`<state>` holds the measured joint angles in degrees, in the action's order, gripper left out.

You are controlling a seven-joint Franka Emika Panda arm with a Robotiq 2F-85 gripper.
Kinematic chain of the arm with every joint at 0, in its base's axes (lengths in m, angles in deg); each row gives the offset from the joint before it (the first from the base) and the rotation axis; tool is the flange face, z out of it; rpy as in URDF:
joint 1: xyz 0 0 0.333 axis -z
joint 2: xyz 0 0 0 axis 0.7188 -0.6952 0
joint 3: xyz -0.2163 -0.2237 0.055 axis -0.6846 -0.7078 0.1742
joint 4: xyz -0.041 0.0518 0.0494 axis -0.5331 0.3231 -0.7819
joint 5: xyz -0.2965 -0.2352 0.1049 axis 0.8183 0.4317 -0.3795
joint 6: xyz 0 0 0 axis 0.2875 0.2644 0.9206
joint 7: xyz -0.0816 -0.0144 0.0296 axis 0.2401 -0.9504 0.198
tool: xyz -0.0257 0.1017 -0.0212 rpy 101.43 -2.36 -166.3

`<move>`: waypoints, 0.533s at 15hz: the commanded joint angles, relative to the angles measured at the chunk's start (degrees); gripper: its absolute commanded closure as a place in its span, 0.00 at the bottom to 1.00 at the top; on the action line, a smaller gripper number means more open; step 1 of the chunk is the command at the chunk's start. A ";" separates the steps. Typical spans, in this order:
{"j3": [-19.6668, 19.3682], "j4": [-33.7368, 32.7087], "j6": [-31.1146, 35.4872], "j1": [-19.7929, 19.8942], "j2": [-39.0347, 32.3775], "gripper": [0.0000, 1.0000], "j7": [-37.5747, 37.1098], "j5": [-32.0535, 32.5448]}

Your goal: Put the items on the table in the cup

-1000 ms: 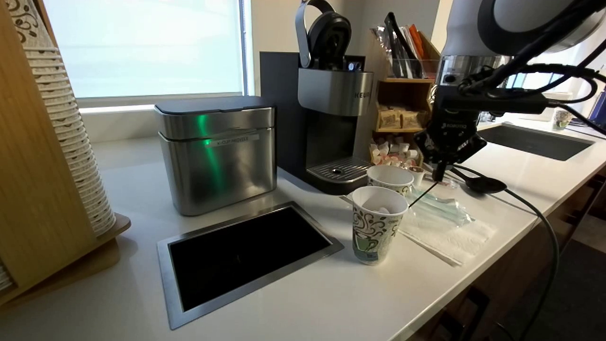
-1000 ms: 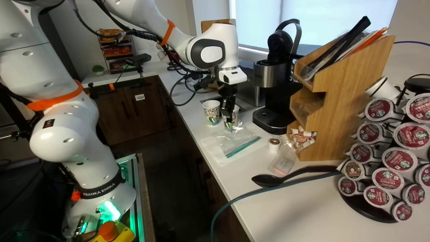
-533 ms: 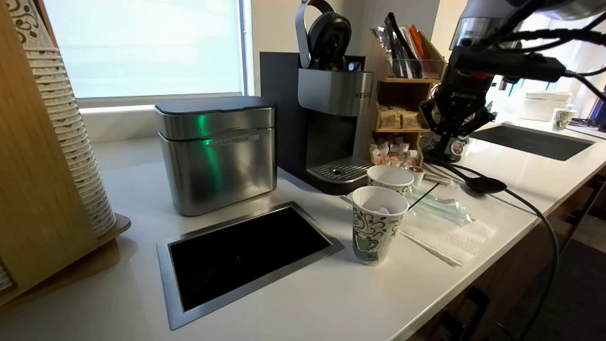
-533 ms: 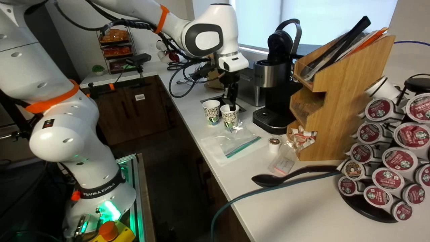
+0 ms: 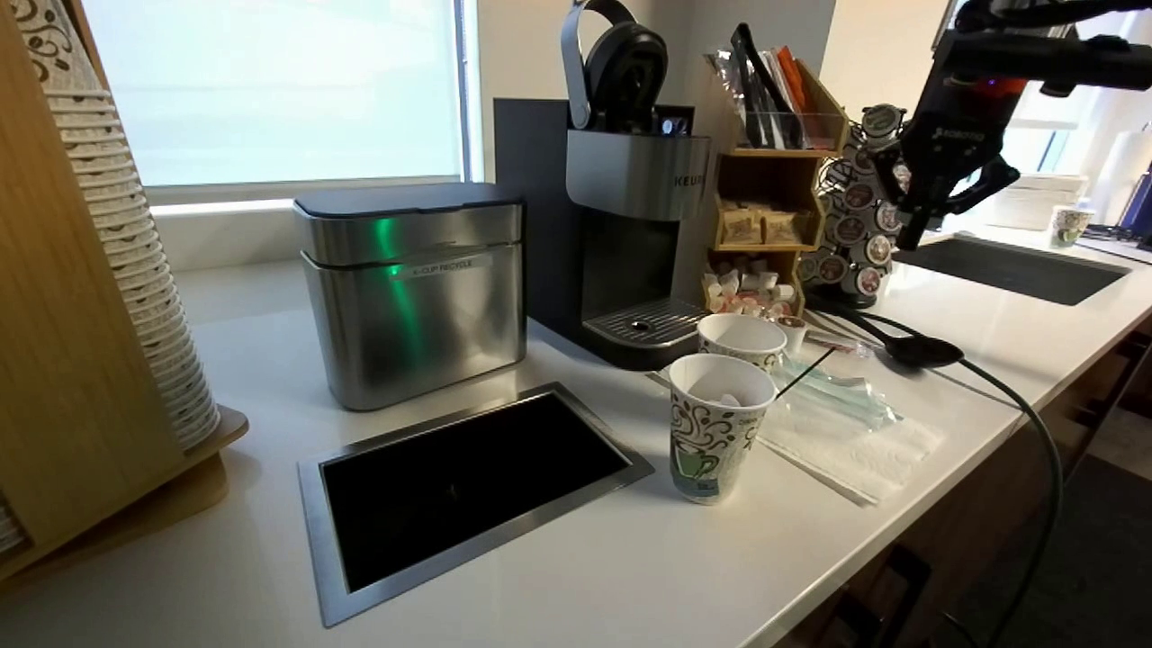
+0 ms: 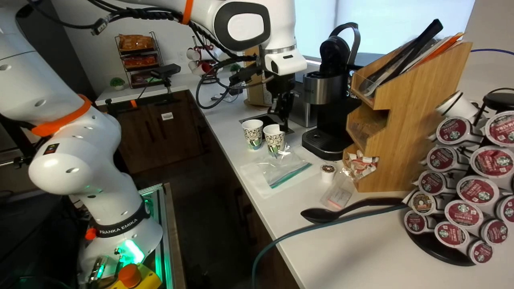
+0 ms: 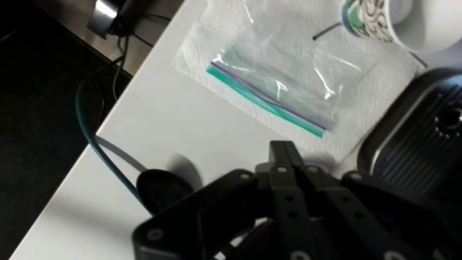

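Observation:
Two patterned paper cups stand on the counter. The nearer cup (image 5: 715, 441) holds something whitish. The cup beside it (image 6: 274, 140) stands near the bag and shows at the top right of the wrist view (image 7: 371, 18). A thin black stick (image 5: 804, 373) pokes out beside the cups. A small white pod with a dark round lid (image 6: 328, 172) stands on the counter; I cannot tell if it is one of the items. No other tiny dark items show. My gripper (image 7: 282, 146) is shut and empty, raised above the counter in both exterior views (image 5: 913, 236) (image 6: 284, 125).
A clear zip bag (image 7: 267, 94) lies on a paper towel (image 5: 900, 454). A black spoon (image 6: 321, 215) and a green cable (image 6: 277, 243) lie nearby. A coffee machine (image 5: 634, 180), a wooden organizer (image 6: 413, 120) and a pod rack (image 6: 478, 192) stand around. A counter opening (image 5: 585, 526) lies beside the cups.
My gripper has risen from low by the cups, moving up and right in both exterior views. The cups, stick, bag and pod have not moved.

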<state>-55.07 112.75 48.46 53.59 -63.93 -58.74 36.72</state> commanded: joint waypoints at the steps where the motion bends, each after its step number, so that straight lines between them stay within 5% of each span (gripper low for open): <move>1: -1.13 -0.24 -6.55 -0.70 -0.83 1.00 10.18 -1.73; 5: -3.70 0.90 -8.29 -0.36 -1.12 1.00 25.83 -4.67; 6: -4.24 1.52 -8.70 -0.38 -1.03 0.74 29.28 -4.70; 8: -4.23 4.07 -8.14 -1.36 0.30 0.66 34.75 -5.39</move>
<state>-58.71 113.84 41.02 53.37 -65.18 -32.12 33.48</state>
